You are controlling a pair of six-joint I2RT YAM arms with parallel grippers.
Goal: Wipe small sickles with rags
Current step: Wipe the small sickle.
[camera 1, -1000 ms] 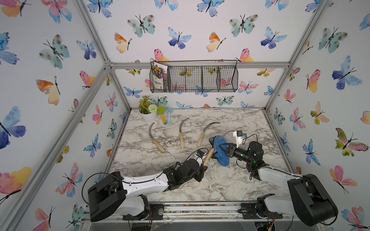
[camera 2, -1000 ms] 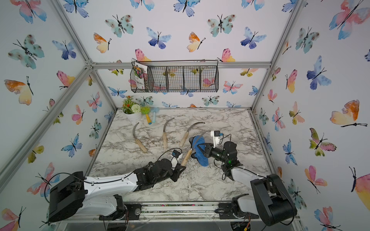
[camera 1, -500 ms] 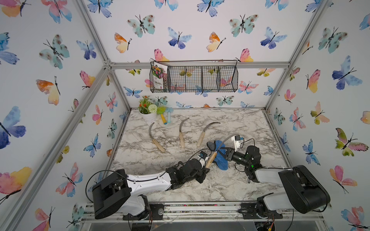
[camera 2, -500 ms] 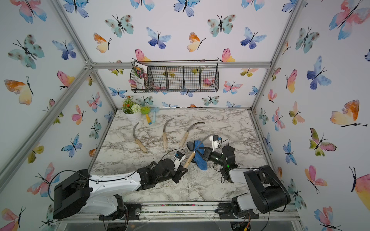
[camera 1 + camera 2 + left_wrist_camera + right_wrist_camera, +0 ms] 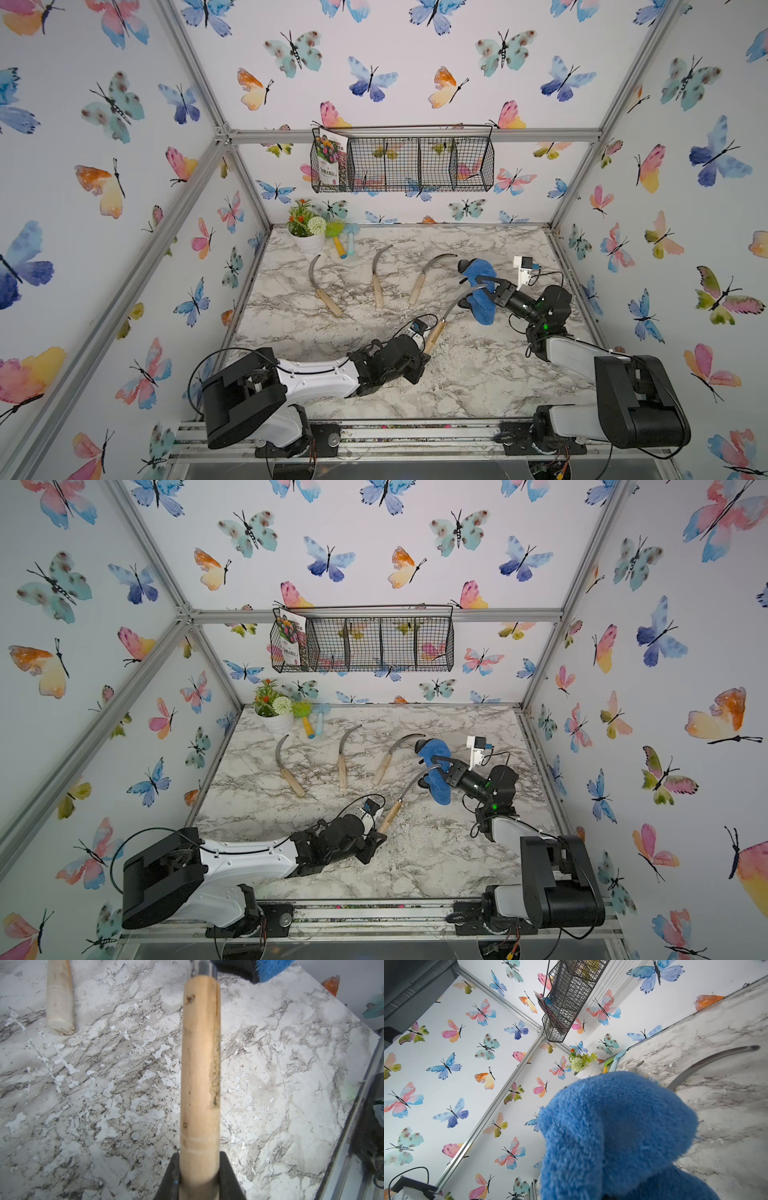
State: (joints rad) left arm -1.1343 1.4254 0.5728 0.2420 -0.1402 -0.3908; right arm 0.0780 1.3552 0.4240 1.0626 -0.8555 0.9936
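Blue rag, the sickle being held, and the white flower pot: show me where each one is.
blue rag (image 5: pixel 618 1126): right wrist view, middle of its fluffy face.
held sickle (image 5: pixel 199 1064): left wrist view, middle of the wooden handle.
white flower pot (image 5: pixel 311 244): a top view, front of its wall.

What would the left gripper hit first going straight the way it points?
Hard to say; the left gripper has the sickle in it, but depth along the way it points is unclear.
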